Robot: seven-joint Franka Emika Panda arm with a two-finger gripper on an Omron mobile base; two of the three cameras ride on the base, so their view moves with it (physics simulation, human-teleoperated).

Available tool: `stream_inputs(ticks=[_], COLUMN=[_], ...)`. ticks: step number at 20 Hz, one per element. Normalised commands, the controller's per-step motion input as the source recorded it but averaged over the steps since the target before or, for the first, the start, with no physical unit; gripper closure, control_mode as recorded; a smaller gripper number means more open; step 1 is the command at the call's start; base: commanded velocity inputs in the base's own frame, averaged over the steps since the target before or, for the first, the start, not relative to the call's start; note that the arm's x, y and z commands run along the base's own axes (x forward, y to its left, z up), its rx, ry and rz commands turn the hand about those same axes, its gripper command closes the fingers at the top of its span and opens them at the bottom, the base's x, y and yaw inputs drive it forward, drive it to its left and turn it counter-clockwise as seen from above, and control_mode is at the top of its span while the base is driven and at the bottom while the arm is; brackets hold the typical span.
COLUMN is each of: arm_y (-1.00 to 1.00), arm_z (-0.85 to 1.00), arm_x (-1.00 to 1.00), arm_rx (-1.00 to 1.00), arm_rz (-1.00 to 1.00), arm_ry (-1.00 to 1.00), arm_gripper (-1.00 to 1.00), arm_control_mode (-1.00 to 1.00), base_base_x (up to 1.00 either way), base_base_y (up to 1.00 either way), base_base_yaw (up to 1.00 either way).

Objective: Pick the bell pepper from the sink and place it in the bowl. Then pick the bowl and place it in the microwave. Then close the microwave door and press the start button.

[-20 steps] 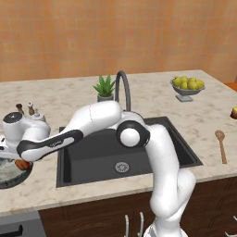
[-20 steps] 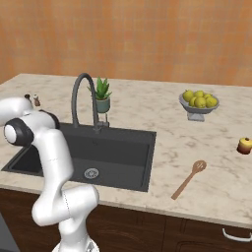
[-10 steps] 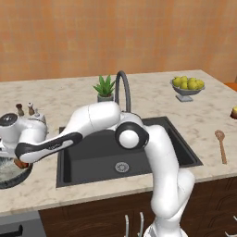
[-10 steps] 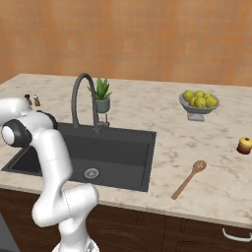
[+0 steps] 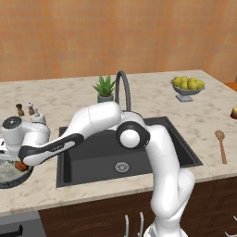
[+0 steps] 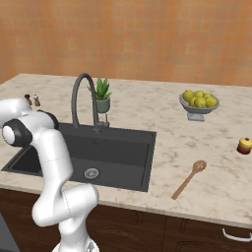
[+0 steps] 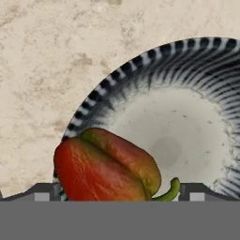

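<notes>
- Orange-red bell pepper [image 7: 105,166] is held in the gripper over the bowl's edge, green stem toward the middle; in the left base view it shows as a small red spot [image 5: 20,165] at the bowl's [image 5: 11,178] rim under the hand.
- Gripper [image 7: 119,192] holds the pepper with its jaws spread to the fruit's width, one fingertip [image 7: 42,192] on each side of the fruit and pinching it, so the pepper is not yet let go.
- Judged from that, the first step is done but for the release: the dark sink [image 5: 125,152] holds nothing but its silver drain [image 5: 121,167].
- Next comes letting the pepper go into the bowl; lifting the bowl after that calls for raising the hand clear of the pepper, then taking the striped rim with one finger inside and one outside.
- Room is tight: the bowl sits on the marble counter [image 5: 55,102] left of the sink, near the counter's front edge, with salt and pepper shakers [image 5: 28,109] behind it.
- Farther right, the potted plant [image 5: 105,89], faucet [image 5: 123,90], fruit bowl [image 5: 187,87] and wooden spoon [image 5: 221,145] stand well apart from the work.
</notes>
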Motion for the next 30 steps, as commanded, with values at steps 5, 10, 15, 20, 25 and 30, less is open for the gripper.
stream_inputs(ticks=[5,10,15,20,25,30], arm_y=[-0.18,-0.01,0.13,0.31,-0.17,-0.47], arm_z=[0.31,0.09,0.28,0.3,0.01,-0.04], arm_x=[0.0,0.07,0.13,0.14,-0.08,-0.32], arm_rx=[0.01,0.0,0.0,0.0,0.0,0.05], arm_rz=[0.05,0.01,0.01,0.03,0.03,0.07], arm_ry=[-0.07,-0.01,-0.02,-0.03,0.0,0.0], arm_gripper=[-1.0,-1.0,-1.0,-1.0,-1.0,-1.0], arm_control_mode=[-1.0,-1.0,-1.0,-1.0,-1.0,-1.0], base_base_x=[0.0,0.0,0.0,0.0,0.0,0.0], base_base_y=[0.0,0.0,0.0,0.0,0.0,0.0], base_base_yaw=[0.0,0.0,0.0,0.0,0.0,0.0])
